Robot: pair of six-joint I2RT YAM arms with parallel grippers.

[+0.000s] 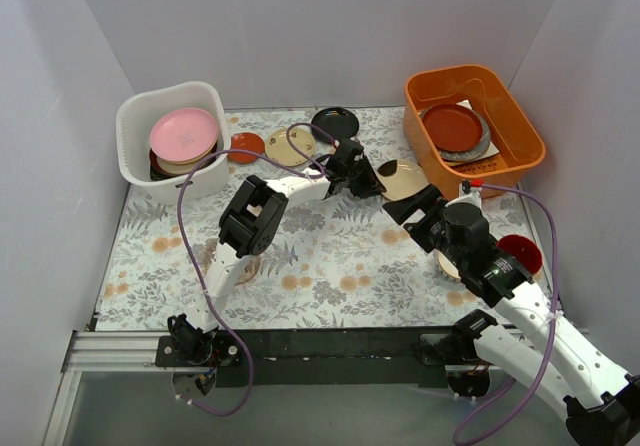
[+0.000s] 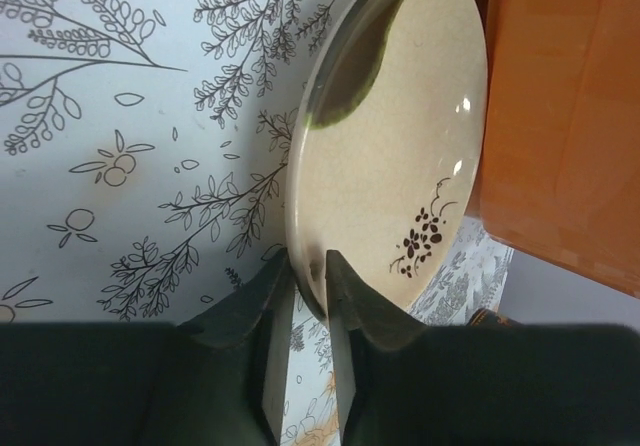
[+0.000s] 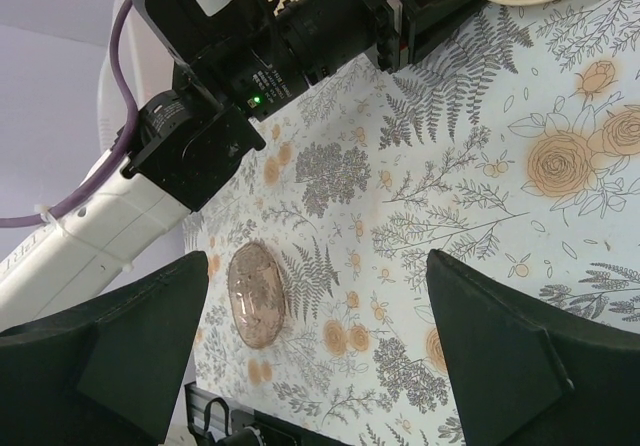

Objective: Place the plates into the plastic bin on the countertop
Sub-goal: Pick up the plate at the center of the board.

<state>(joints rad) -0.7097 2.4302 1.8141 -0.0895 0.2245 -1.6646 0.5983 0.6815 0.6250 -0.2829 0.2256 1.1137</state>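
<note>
My left gripper [image 1: 377,182] is shut on the rim of a beige plate [image 1: 403,178] with a small dark flower print, beside the orange tub. In the left wrist view its jaws [image 2: 310,278] pinch the plate [image 2: 400,146], which stands tilted over the countertop [image 2: 120,166]. The white plastic bin [image 1: 133,151] at the far left holds a pink plate [image 1: 185,133] on top of other plates. An orange-red plate [image 1: 245,147], a yellow plate [image 1: 289,146] and a black plate [image 1: 335,123] lie right of the bin. A brownish plate [image 3: 257,294] lies by the left arm's base. My right gripper [image 3: 320,346] is open and empty above the countertop.
The orange tub [image 1: 515,116] at the far right holds a red-rimmed dish [image 1: 453,129]; its wall is close to the held plate [image 2: 560,116]. A red dish [image 1: 520,253] sits beside the right arm. White walls enclose the countertop [image 1: 330,256].
</note>
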